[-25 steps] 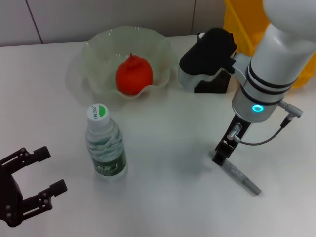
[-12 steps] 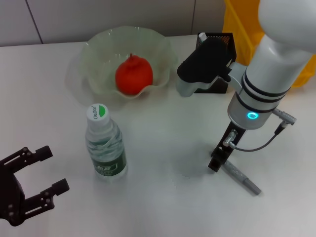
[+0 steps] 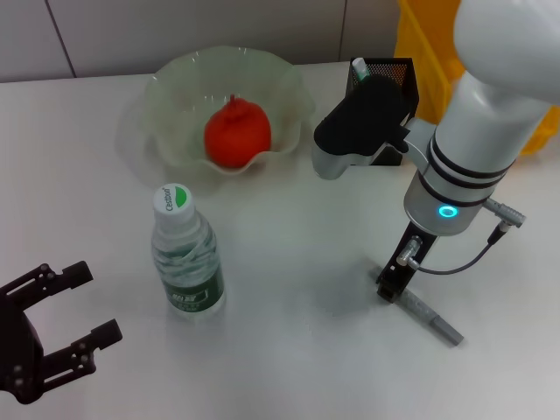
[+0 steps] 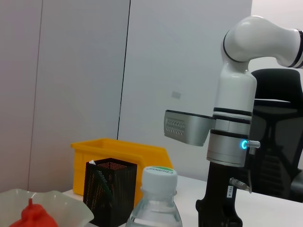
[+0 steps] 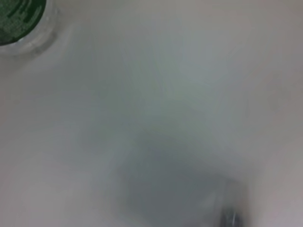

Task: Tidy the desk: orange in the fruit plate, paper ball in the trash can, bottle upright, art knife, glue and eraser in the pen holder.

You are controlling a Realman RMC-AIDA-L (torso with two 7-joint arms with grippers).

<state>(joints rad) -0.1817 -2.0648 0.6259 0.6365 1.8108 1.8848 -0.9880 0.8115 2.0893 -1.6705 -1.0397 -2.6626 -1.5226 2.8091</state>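
The orange (image 3: pixel 236 133) lies in the fruit plate (image 3: pixel 179 83). The bottle (image 3: pixel 186 255) stands upright on the desk (image 3: pixel 297 262); its cap (image 4: pixel 159 177) fills the near part of the left wrist view. The grey glue (image 3: pixel 430 317) lies flat at the front right. My right gripper (image 3: pixel 392 283) points down onto its far end. The pen holder (image 3: pixel 389 72) stands behind the right wrist, with a mint-green art knife tip (image 3: pixel 359 66) sticking out. The trash can (image 3: pixel 429 35) is behind it. My left gripper (image 3: pixel 57 324) hangs open at the front left. The eraser and paper ball are out of view.
My right forearm and its wrist camera housing (image 3: pixel 359 127) hang over the desk in front of the pen holder. A black office chair (image 4: pixel 279 142) stands beyond the desk in the left wrist view.
My right arm has shifted slightly, uncovering more of the pen holder, and its gripper has settled at the glue's end. The glue, the bottle and the left gripper have stayed put.
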